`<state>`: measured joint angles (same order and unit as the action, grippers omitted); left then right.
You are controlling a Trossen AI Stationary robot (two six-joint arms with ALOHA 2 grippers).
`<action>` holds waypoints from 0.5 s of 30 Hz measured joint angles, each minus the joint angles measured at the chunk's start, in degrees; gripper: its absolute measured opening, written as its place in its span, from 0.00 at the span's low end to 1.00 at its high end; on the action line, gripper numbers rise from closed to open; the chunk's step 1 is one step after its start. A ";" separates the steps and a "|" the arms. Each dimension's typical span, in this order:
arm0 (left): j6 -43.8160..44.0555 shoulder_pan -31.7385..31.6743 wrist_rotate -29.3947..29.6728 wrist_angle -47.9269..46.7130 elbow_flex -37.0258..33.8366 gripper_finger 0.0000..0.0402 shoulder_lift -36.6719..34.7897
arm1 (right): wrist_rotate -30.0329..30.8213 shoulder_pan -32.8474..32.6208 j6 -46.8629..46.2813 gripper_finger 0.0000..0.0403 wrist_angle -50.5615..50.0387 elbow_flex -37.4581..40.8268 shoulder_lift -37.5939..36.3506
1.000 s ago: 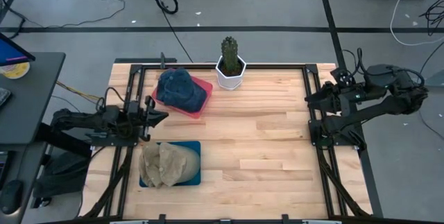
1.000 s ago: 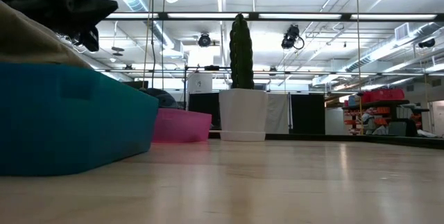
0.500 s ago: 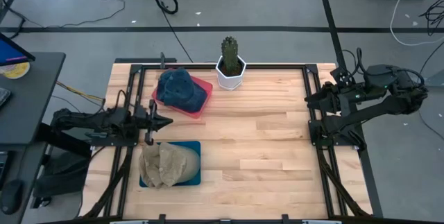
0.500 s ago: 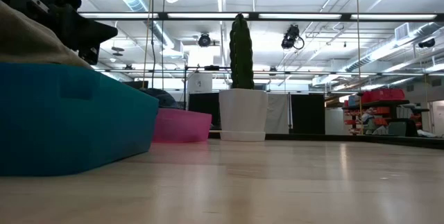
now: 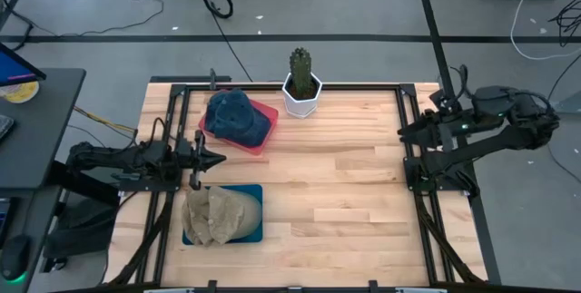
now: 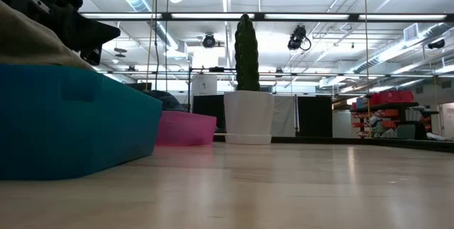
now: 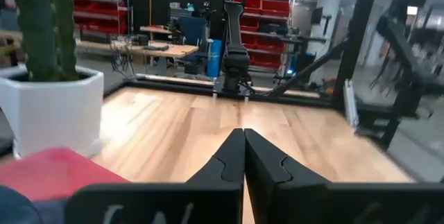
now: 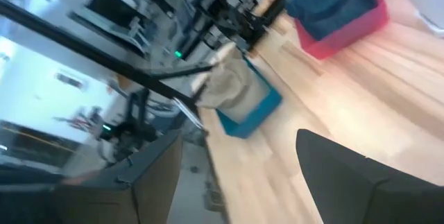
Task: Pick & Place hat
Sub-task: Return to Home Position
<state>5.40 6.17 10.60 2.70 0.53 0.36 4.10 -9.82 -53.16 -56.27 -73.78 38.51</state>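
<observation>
High view pretty much tells the story: the blue cap (image 5: pixel 238 117) is sitting in the red bin (image 5: pixel 271 112) at upper left of the worktop (image 5: pixel 345 193), just beside the potted cactus (image 5: pixel 301 83). The brown cap (image 5: pixel 216 214) is piled in the blue bin (image 5: pixel 254 232) at lower left. So both caps I can see are binned, and I'd call the sorting itself done.

What's left looks like just parking the arms. The left end effector (image 5: pixel 219 157) hangs at the left edge between the two bins, holding nothing, and the left wrist view shows its fingers (image 7: pixel 225 165) pressed together. The right end effector (image 5: pixel 403 131) is over at the right edge of the worktop, well apart from everything, fingers spread wide and empty.
</observation>
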 joint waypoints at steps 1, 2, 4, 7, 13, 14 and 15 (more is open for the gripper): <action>1.81 0.00 0.06 0.19 -0.02 0.02 0.00 | 0.00 0.00 1.01 0.70 -0.67 0.02 0.22; 3.41 0.00 0.07 0.38 -0.04 0.03 0.00 | 0.02 0.00 2.27 0.70 -1.09 0.02 0.48; 5.29 0.00 0.12 0.68 -0.08 0.04 0.00 | 0.76 0.00 5.00 0.70 -1.93 0.02 0.91; 6.24 0.00 0.11 0.74 -0.08 0.06 0.00 | 3.54 -0.02 10.39 0.68 -2.15 0.02 1.33; 5.97 0.00 0.10 0.86 -0.09 0.06 0.00 | 11.58 -0.01 25.27 0.59 -2.15 0.02 1.98; 5.95 0.00 0.10 0.89 -0.10 0.06 0.00 | 11.91 -0.02 27.09 0.57 -2.14 0.02 1.98; 5.96 0.00 0.10 0.92 -0.10 0.06 0.00 | 11.88 -0.02 28.54 0.55 -2.10 0.02 1.94</action>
<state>11.36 6.17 10.70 3.62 0.43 0.36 15.98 -9.85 -24.62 -58.37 -73.76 40.45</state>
